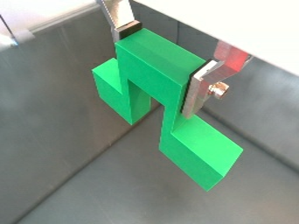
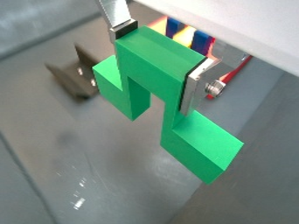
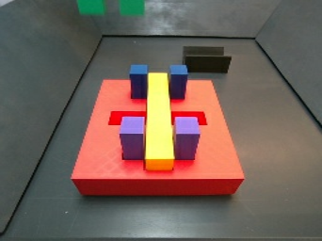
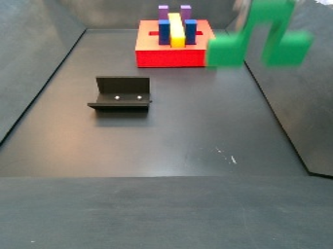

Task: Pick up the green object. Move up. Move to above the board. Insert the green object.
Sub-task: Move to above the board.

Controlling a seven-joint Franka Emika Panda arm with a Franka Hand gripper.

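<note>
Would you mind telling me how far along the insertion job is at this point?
Done: the gripper is shut on the green object, which hangs clear of the floor in a side view. In hand: carrying it toward the board; it is off to the board's side. Left: centring above the board, then inserting.

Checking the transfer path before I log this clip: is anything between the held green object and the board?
Nothing visible blocks it. The hand holds the green object clear above the floor, raised beside the board in a side view. The fixture stands off to the side on the floor.
</note>
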